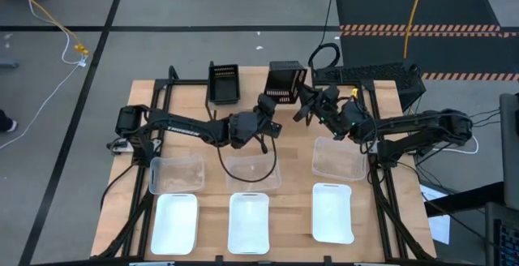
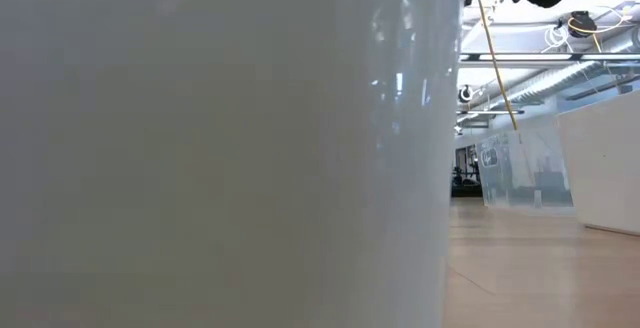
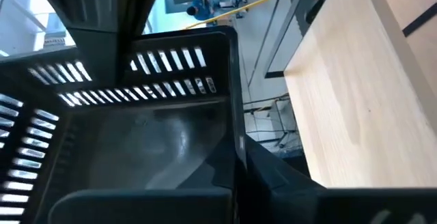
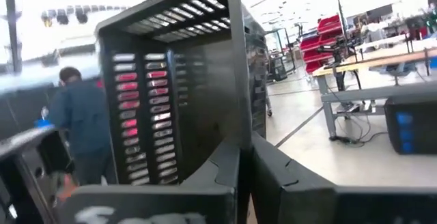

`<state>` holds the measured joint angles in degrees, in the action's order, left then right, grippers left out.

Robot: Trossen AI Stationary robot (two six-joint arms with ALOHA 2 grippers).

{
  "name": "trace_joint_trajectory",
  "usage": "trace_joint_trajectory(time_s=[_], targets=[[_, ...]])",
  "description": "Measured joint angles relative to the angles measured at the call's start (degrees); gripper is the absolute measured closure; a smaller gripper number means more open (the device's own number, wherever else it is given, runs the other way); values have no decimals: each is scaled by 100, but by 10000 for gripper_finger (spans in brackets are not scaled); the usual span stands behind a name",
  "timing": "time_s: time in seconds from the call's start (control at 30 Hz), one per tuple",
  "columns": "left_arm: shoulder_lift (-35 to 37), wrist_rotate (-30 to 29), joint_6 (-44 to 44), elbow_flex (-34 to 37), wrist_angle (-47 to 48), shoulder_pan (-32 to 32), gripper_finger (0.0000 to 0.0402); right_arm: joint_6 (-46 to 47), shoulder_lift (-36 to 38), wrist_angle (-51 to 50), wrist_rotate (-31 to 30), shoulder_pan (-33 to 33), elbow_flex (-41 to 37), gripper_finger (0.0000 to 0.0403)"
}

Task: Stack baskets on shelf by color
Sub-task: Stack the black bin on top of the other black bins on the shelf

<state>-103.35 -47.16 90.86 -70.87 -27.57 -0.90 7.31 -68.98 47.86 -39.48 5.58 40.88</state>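
Both grippers hold one black slotted basket [image 1: 286, 82] near the table's far edge, tipped onto its side. My left gripper [image 1: 270, 108] is at its near left side and my right gripper [image 1: 304, 104] at its near right side, both shut on it. A second black basket [image 1: 223, 83] sits on its base to the left. Three clear baskets [image 1: 251, 169] stand in a middle row. Three white baskets [image 1: 249, 221] stand along the near edge. I cannot make out the shelf. My left gripper [image 3: 239, 176] pinches the black basket's wall at its rim [image 3: 235, 125], near a corner, one finger inside and one outside. It comes from the near left. The basket is tilted. My right gripper [image 4: 244, 173] pinches another wall's edge [image 4: 240, 125], one finger on each face, coming from the near right. The basket stands on end before it; whether it touches the table I cannot tell.
A black keyboard-like slab [image 1: 369, 75] lies at the far right corner, behind my right arm. A white basket [image 2: 220, 158] fills most of the low view, with a clear basket [image 2: 520, 168] farther off. A person [image 4: 82, 128] stands in the room beyond the table.
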Motion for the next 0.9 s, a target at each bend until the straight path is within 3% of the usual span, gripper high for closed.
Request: trace_joint_trajectory(time_s=[0.13, 0.23, 0.43, 0.6, 0.7, 0.83, 0.9], targets=[[46, -746, -105, 0, 8, 148, 395, -548, 90, -223, 374, -151, -17, 370], [243, -1494, -300, 20, 347, 219, 397, -1529, 95, -83, 131, -242, -98, 344], [903, -1446, -1198, 7, 1625, 252, 397, -3625, 139, 767, -1175, -182, -225, 273], [1929, -1416, -2304, 15, 3287, 21, 397, -3388, 242, 390, -1266, -316, -419, 226], [2643, -558, -3598, 13, 4501, -229, 398, -3191, 214, 314, -798, -222, -529, 220], [3533, 1864, -5487, 4, 6065, -903, 398, -2738, 287, 530, -216, -39, -518, 228], [3737, 2569, -6119, 4, 6656, -1183, 398, -2540, 285, 544, 145, 45, -518, 234]])
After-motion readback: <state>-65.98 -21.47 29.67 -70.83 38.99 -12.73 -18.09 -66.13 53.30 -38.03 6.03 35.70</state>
